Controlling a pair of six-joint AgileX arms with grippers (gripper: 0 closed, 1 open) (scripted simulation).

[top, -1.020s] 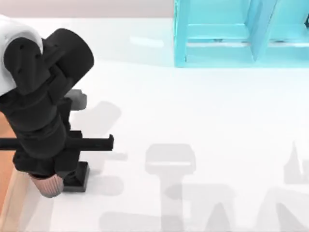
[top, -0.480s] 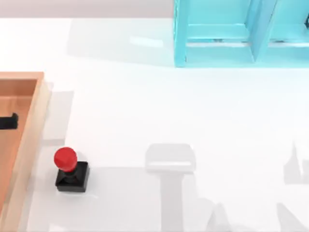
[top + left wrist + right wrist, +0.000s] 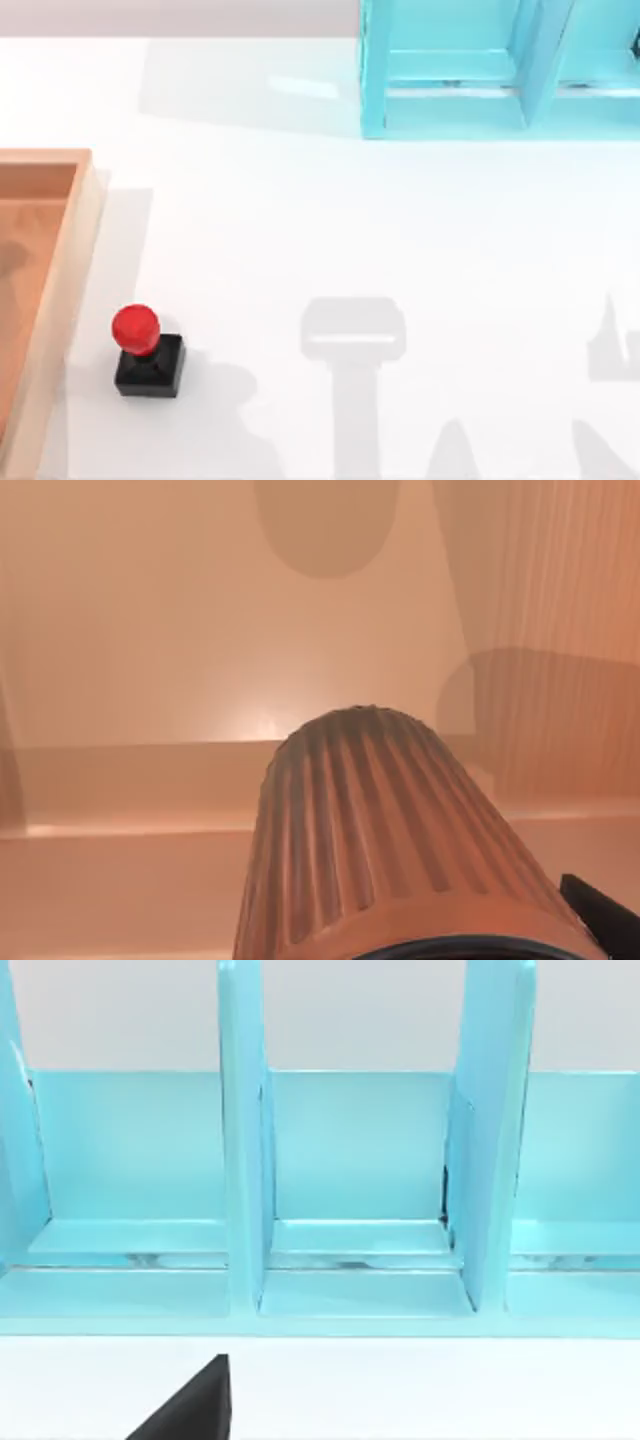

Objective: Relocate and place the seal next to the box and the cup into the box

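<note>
The seal [image 3: 147, 352], a black block with a red knob, stands upright on the white table just right of the box [image 3: 75, 260]. The box is light-brown wood and reaches off the left edge of the top view. In the left wrist view the ribbed brown cup [image 3: 380, 830] looms close, hanging over the box's reddish floor [image 3: 180, 600]. My left gripper [image 3: 420, 948] is shut on the cup, and one black fingertip [image 3: 600, 920] shows beside it. My right gripper [image 3: 190, 1410] is parked facing the cyan shelf.
A translucent cyan shelf unit [image 3: 500, 70] stands at the back right of the table, with its compartments [image 3: 350, 1160] facing the right wrist camera. Open white tabletop lies between the seal and the shelf.
My left arm, holding the cup, has moved left out of the top view and over the box. This has uncovered the seal, which has not moved.
</note>
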